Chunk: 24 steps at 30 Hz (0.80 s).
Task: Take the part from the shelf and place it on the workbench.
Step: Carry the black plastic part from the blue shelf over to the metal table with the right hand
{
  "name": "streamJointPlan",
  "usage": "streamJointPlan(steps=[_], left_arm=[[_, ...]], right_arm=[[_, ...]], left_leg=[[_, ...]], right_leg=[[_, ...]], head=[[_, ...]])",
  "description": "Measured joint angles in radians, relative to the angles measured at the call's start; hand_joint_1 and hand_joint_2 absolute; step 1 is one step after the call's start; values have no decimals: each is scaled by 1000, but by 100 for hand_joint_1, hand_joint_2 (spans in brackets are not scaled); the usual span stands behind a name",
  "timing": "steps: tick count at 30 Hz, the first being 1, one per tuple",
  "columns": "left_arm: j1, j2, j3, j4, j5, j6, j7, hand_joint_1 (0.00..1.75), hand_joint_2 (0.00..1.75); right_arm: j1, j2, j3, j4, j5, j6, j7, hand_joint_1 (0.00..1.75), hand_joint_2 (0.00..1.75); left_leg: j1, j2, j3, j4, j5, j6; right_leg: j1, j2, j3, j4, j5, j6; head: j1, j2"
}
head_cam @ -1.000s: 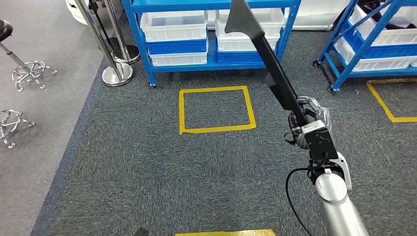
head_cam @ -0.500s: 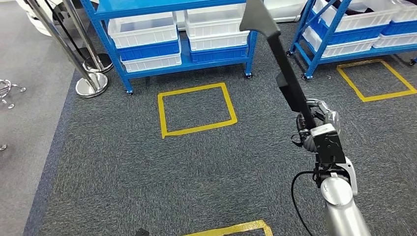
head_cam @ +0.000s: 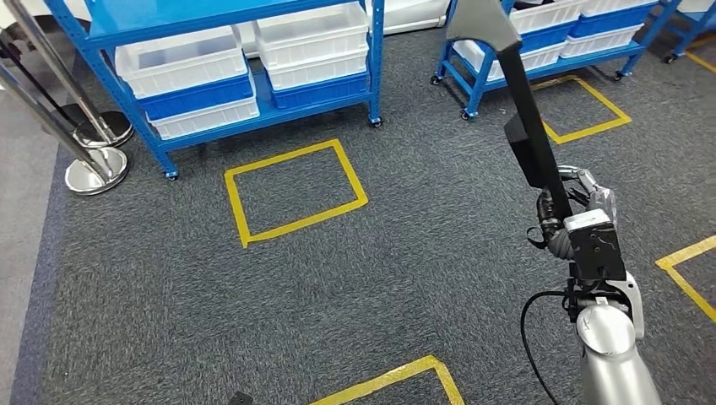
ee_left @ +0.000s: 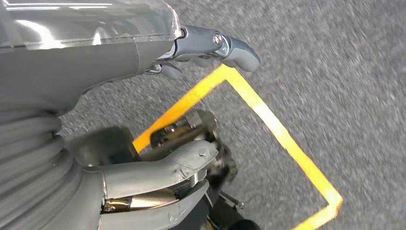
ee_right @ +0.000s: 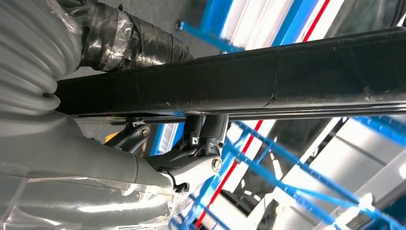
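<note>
The part [head_cam: 523, 110] is a long black bar with a broad grey flared end at the top of the head view. My right hand [head_cam: 574, 211] grips its lower end and holds it upright, tilted a little toward the shelves. Close up in the right wrist view, the black bar [ee_right: 268, 81] runs across the picture with the right hand [ee_right: 186, 143] wrapped around it. My left hand [ee_left: 158, 143] hangs over the carpet with its fingers apart and nothing in it.
A blue shelf [head_cam: 118, 84] with white and blue bins [head_cam: 186, 63] stands at the back left, a second blue shelf [head_cam: 473, 76] at the back right. Yellow tape squares [head_cam: 291, 190] mark the grey carpet. Chrome posts with round bases [head_cam: 93, 173] stand at the far left.
The whole scene has slid left and turned, so the camera has swung to the right. The right hand still holds the bar the same way.
</note>
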Motion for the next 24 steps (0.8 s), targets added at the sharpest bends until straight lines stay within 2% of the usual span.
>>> streamJointPlan(steps=[1,3,4,5,7,9,10,11,12,14,15,16,17,18,19,20,21,23,24], left_arm=[[0,0,2,0,1,0,0,0,175],[0,0,6,0,3,0,0,0,175],[-1,0,7,0,5,0,0,0,175],[-1,-1,9,0,6,0,-1,0,175],[1,-1,11,0,9,0,-2,0,175],[4,-1,13,0,10,0,-2,0,175],[6,-1,14,0,11,0,-2,0,175],[6,-1,15,0,11,0,-2,0,175],[7,-2,15,0,11,0,-2,0,175],[7,-1,17,0,11,0,-2,0,175],[8,0,17,0,11,0,-3,0,175],[9,0,18,0,11,1,-4,0,175],[10,1,19,0,11,1,-5,0,175],[9,0,19,0,11,2,-6,0,175],[9,-2,19,0,11,2,-8,0,175],[8,-3,19,0,11,4,-9,0,175],[8,-5,20,0,11,5,-10,0,175],[10,-7,22,0,11,7,-12,0,175],[11,-8,23,0,11,7,-13,0,175]], right_arm=[[1,-1,-1,-3,-1,0,1,175,175],[7,-4,-4,-8,-1,0,2,175,175],[9,-6,-6,-12,-1,0,2,175,175],[10,-7,-9,-16,-2,0,2,175,175],[12,-10,-12,-25,-3,-1,1,175,175],[14,-10,-14,-29,-4,-1,1,175,175],[16,-10,-15,-30,-4,-1,1,175,175],[19,-10,-16,-31,-4,-1,1,175,175],[21,-10,-18,-33,-4,-1,1,175,175],[22,-10,-20,-38,-4,-1,1,175,175],[22,-11,-21,-40,-4,-1,1,175,175],[25,-11,-22,-41,-4,-2,1,175,175],[29,-12,-23,-42,-4,-2,1,175,175],[36,-14,-26,-44,-3,-2,2,175,175],[43,-17,-29,-47,-2,-3,2,175,175],[48,-22,-33,-50,-1,-3,2,175,175],[49,-27,-38,-53,0,-4,1,175,175],[46,-32,-45,-56,0,-5,0,175,175],[48,-33,-47,-57,2,-6,0,175,175]], left_leg=[[-3,9,-1,6,-4,-4],[-4,25,0,11,-9,-10],[-2,16,-1,18,-17,-15],[1,-3,-7,37,-34,-21],[9,-54,-43,129,-95,-33],[12,-72,-93,246,-148,-36],[12,-75,-105,274,-151,-33],[11,-79,-101,268,-134,-28],[9,-89,-81,224,-101,-18],[6,-141,-21,95,-37,8],[4,-167,1,47,-19,18],[2,-185,14,21,-13,25],[0,-187,18,13,-13,28],[-4,-175,23,0,-8,30],[-2,-159,30,-18,-1,29],[0,-143,38,-39,7,29],[3,-126,44,-59,17,29],[5,-94,47,-74,25,27],[5,-76,44,-72,24,26]], right_leg=[[3,-3,2,-9,-2,-8],[4,22,-2,-8,3,-22],[2,32,-4,-9,6,-27],[0,42,-5,-10,9,-32],[-2,62,-9,-11,13,-40],[-1,86,-13,-11,17,-43],[1,99,-15,-11,19,-44],[3,113,-15,-10,20,-44],[5,127,-15,-11,22,-44],[5,153,-16,-12,26,-42],[2,165,-18,-13,29,-38],[-4,177,-21,-14,33,-33],[-10,190,-24,-18,38,-25],[-15,204,-26,-24,44,-16],[-16,205,-28,-27,46,-10],[-12,189,-32,-23,40,-5],[-6,161,-44,0,22,-2],[-1,97,-87,100,-42,1],[-3,81,-110,154,-68,5]], head=[[0,0],[-1,0],[-1,0],[-1,0],[-1,0],[-1,0],[-1,0],[-1,0],[-1,0],[0,0],[-1,0],[-1,0],[-1,0],[-1,0],[-1,0],[-1,0],[0,0],[1,0],[1,0]])
